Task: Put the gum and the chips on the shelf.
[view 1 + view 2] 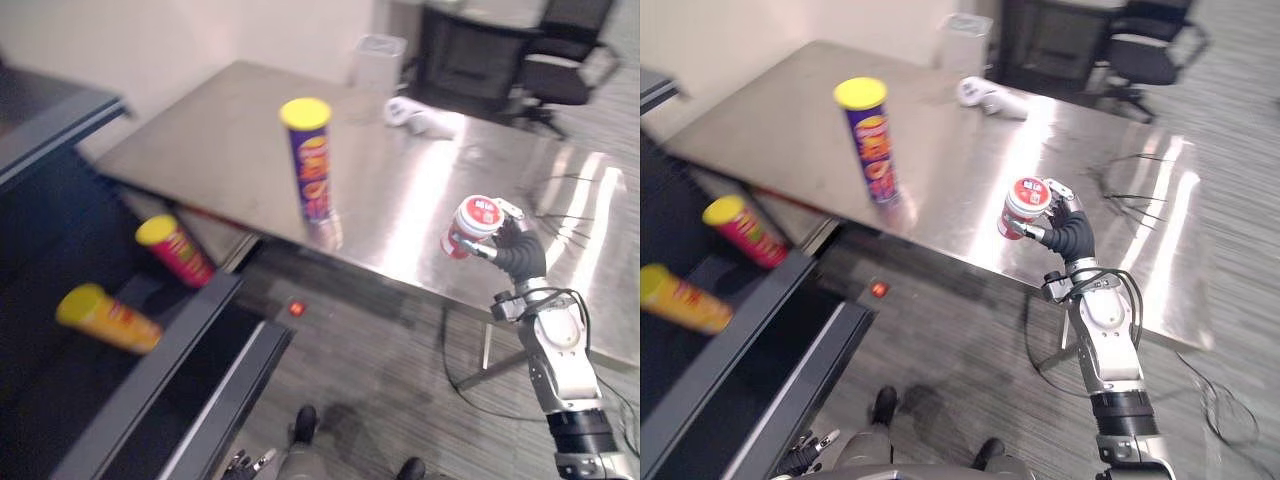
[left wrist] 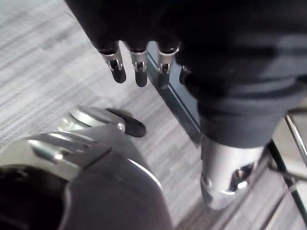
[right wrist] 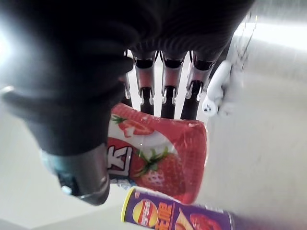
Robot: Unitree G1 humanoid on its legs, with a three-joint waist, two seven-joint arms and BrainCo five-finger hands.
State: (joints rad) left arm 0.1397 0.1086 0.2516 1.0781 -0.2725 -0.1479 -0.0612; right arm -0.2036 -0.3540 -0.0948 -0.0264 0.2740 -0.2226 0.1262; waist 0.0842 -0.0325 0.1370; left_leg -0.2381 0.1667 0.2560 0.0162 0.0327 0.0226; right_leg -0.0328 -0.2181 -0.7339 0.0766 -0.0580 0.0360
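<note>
My right hand (image 1: pixel 520 250) is shut on the gum (image 1: pixel 472 224), a red and white tub with a strawberry print (image 3: pixel 163 158). It holds the tub tilted just above the near edge of the steel table (image 1: pixel 200 130). The chips (image 1: pixel 310 160), a purple can with a yellow lid, stand upright on the table to the left of the gum. The dark shelf (image 1: pixel 180 340) stands at the left. My left hand (image 2: pixel 139 67) hangs low by the floor with relaxed fingers, holding nothing.
On the shelf stand a red can with a yellow lid (image 1: pixel 176 250) and a yellow can (image 1: pixel 105 318). A white crumpled thing (image 1: pixel 420 117) rests at the table's far side. A white bin (image 1: pixel 378 60) and office chairs (image 1: pixel 560 70) stand behind.
</note>
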